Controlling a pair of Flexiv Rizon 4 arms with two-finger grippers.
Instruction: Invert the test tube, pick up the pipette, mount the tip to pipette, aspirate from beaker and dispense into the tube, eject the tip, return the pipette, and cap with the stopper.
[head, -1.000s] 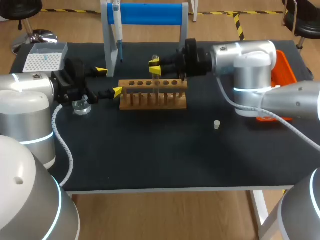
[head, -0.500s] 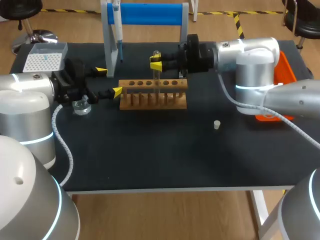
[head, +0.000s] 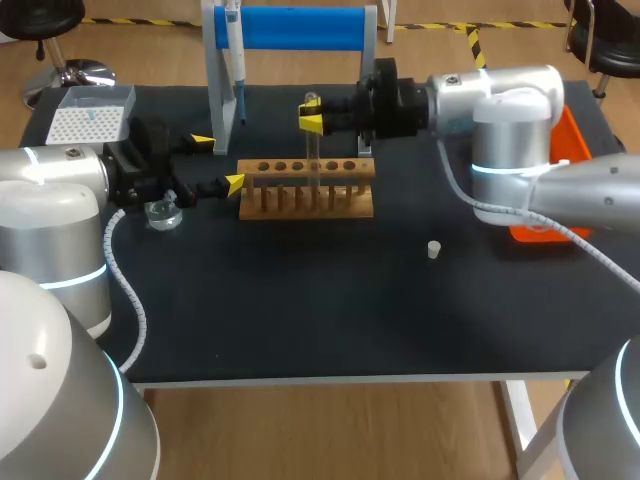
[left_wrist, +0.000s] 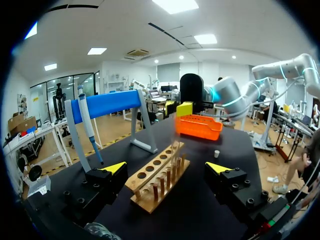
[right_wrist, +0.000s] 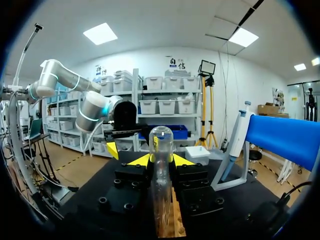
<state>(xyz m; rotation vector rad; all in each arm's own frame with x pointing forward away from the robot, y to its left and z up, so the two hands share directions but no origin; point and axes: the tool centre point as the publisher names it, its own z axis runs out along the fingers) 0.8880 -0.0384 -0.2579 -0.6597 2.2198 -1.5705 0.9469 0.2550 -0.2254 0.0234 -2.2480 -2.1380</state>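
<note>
My right gripper is shut on a clear test tube, held upright over the wooden rack. In the right wrist view the test tube stands between the yellow fingertips, rounded end up, lower part down toward the rack. My left gripper stands open just left of the rack's end, nothing between its fingers; its own view looks along the rack at the test tube. The pipette hangs on the blue stand. A small white stopper lies right of the rack.
A glass beaker sits under my left wrist. A white tip box is at the back left. An orange bin lies at the right edge, behind my right arm. The stand's legs are just behind the rack.
My right gripper has risen with the test tube, lifting it higher over the rack. The left arm has kept still.
</note>
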